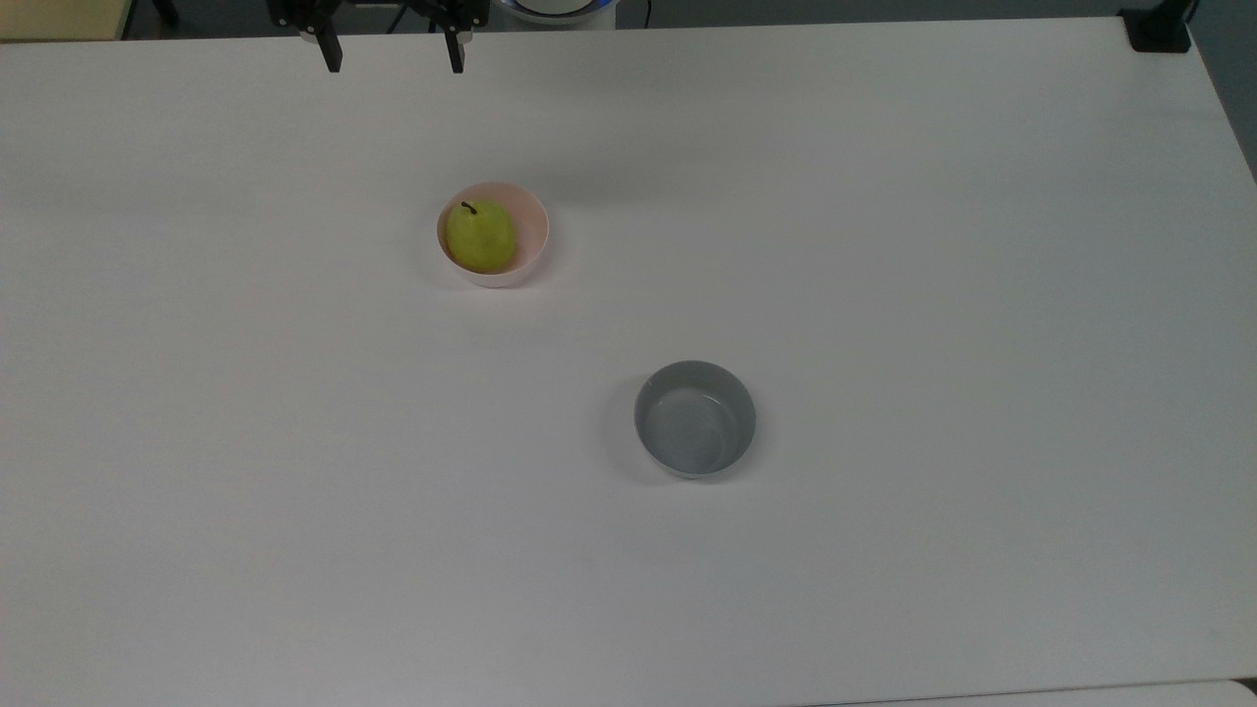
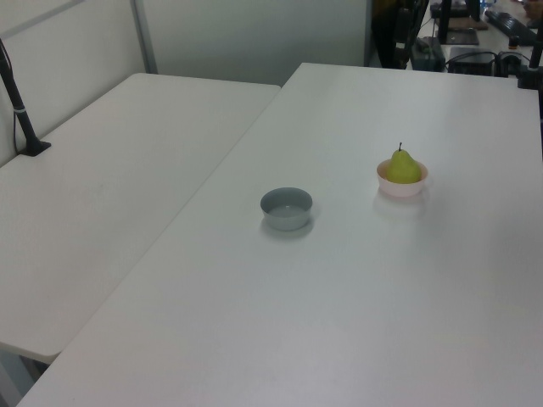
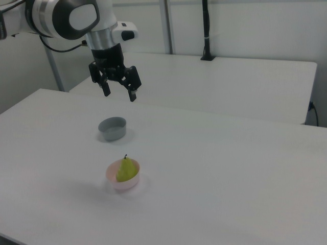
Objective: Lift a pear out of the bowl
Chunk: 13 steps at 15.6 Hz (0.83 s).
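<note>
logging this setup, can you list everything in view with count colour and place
pear: 1, yellow-green with dark stem, upright in the pink bowl
pink bowl: 1, pale pink, on the near table, toward the top view's upper left
grey bowl: 1, grey, nothing in it, on the near table, apart from the pink bowl, toward the top view's lower right
near table: 1, white, under both bowls
second table: 1, white, butted against the near table on the left view's left
black post: 1, clamped to the second table's edge
gripper: 1, black, open, in the air above the near table
arm: 1, white and black
</note>
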Available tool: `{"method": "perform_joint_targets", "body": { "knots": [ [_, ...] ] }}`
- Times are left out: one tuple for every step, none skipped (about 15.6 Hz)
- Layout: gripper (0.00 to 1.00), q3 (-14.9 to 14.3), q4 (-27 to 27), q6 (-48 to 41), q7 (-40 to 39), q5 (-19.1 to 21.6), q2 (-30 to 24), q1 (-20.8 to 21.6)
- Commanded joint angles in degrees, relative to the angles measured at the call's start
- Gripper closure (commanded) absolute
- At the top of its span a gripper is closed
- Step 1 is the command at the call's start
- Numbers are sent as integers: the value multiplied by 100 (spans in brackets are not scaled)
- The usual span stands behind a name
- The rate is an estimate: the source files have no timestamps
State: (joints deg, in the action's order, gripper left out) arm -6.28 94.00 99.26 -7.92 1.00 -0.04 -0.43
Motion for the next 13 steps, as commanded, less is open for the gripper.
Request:
{"method": "perform_joint_targets", "body": {
  "knots": [
    [0,-32,13,-135,-105,75,-40,87],
    [0,-23,14,-135,-105,67,-40,87],
    [0,-23,14,-135,-105,75,-40,87],
    [0,-23,14,-135,-105,75,-40,87],
    [0,-23,14,-135,-105,67,-40,87],
    [0,-23,14,-135,-113,75,-40,87],
    [0,-23,14,-144,-131,67,-49,78],
    [0,-23,14,-161,-166,58,-58,52],
    [0,-31,14,-179,-236,58,-75,8],
    [0,-31,22,-196,-480,14,-84,8],
    [0,-31,40,-205,-857,-30,-93,8],
    [0,-23,49,-223,-1357,-108,-84,-27],
    [0,-23,75,-266,-1866,-170,-84,-80]
  ]
}}
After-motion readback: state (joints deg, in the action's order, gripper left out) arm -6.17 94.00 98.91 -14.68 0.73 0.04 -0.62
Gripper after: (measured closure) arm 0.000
